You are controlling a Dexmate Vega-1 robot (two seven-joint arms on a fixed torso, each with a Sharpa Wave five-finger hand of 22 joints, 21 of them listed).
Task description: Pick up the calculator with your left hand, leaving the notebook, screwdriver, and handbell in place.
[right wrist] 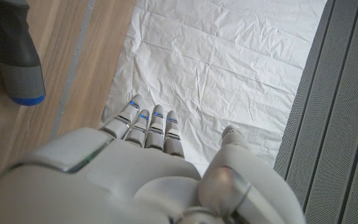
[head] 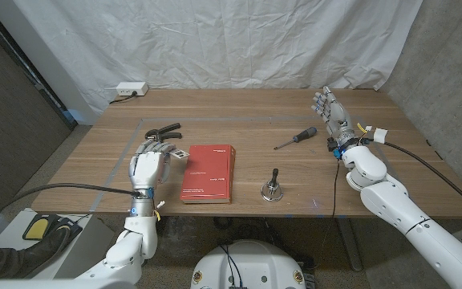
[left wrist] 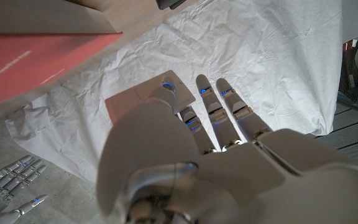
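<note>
My left hand [head: 152, 164] holds the small calculator [head: 178, 152] just left of the red notebook [head: 208, 172], near the table's front edge. In the left wrist view the calculator [left wrist: 132, 102] shows as a flat pale slab pinched between thumb and fingers [left wrist: 219, 112], with the notebook [left wrist: 30, 62] beside it. The handbell [head: 273, 187] stands upright to the right of the notebook. Further back right lies the screwdriver [head: 297, 137]; its dark handle [right wrist: 17, 56] shows in the right wrist view. My right hand [head: 331, 112] is open, fingers stretched, right of the screwdriver.
A black tool [head: 165, 130] lies behind my left hand. A white power strip [head: 131, 89] sits at the table's back left edge. White cloth [head: 231, 40] hangs behind the wooden table [head: 239, 112]. My right hand [left wrist: 11, 180] also appears in the left wrist view.
</note>
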